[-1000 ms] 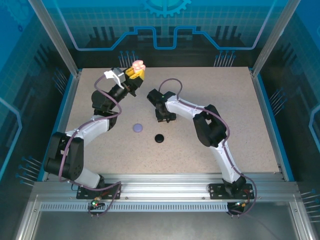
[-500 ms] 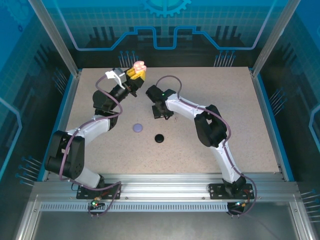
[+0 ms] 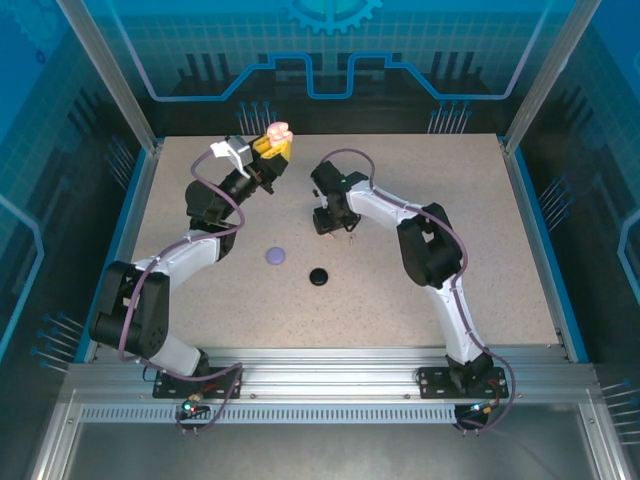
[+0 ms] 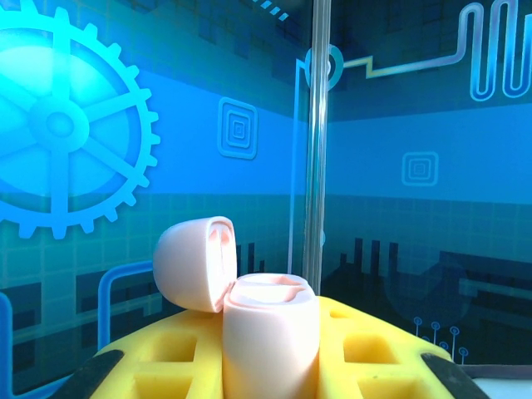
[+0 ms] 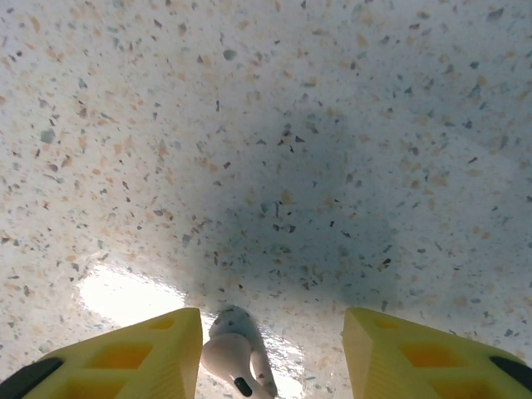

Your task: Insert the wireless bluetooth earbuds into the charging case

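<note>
Yellow fingers (image 5: 133, 357) of the right tool (image 5: 273, 337) stood partly apart, pointing down at the speckled counter (image 5: 332, 125) and gripping nothing. A pale pink earbud (image 5: 235, 357) lay on the counter between them, just beside one finger and clear of the other. The right arm reached from its base toward the middle of the counter, elbow bent and wrist turned downward.

The left tool (image 3: 270, 148) was closed on the pale pink charging case (image 4: 270, 332), holding it upright near the counter's far edge. Its lid (image 4: 195, 262) was hinged open to one side. The left arm stretched far forward with its forearm angled up. A lavender case (image 3: 276, 256) and a black case (image 3: 318, 275) sat on the counter between the arms, apart from both tools.
</note>
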You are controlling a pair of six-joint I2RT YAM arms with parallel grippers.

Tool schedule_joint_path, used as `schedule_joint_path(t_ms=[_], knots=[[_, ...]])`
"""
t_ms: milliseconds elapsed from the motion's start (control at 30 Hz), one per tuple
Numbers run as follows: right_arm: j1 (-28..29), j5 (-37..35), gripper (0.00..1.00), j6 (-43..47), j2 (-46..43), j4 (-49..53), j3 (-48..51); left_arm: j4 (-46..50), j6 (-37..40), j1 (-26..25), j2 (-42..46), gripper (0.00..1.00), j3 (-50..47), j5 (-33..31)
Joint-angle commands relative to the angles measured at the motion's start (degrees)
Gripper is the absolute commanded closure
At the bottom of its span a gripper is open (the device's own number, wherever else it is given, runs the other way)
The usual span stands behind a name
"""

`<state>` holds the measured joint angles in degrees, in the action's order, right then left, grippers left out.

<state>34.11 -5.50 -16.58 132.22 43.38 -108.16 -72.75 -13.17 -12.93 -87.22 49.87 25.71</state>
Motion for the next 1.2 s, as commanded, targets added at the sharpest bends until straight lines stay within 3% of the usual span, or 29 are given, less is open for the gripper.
schedule_joint_path(t_ms=[0,1167], knots=[[0.45,3.19,0.51,2.01,-1.32,-0.30,0.93,-2.76,-0.19,-0.42,-0.17,1.00,-0.20,0.05],[3.81,-1.95,0.66,4.60,0.50,2.93,1.34,-2.31,-0.01,-1.05,-0.49,1.00,0.06,-0.39]])
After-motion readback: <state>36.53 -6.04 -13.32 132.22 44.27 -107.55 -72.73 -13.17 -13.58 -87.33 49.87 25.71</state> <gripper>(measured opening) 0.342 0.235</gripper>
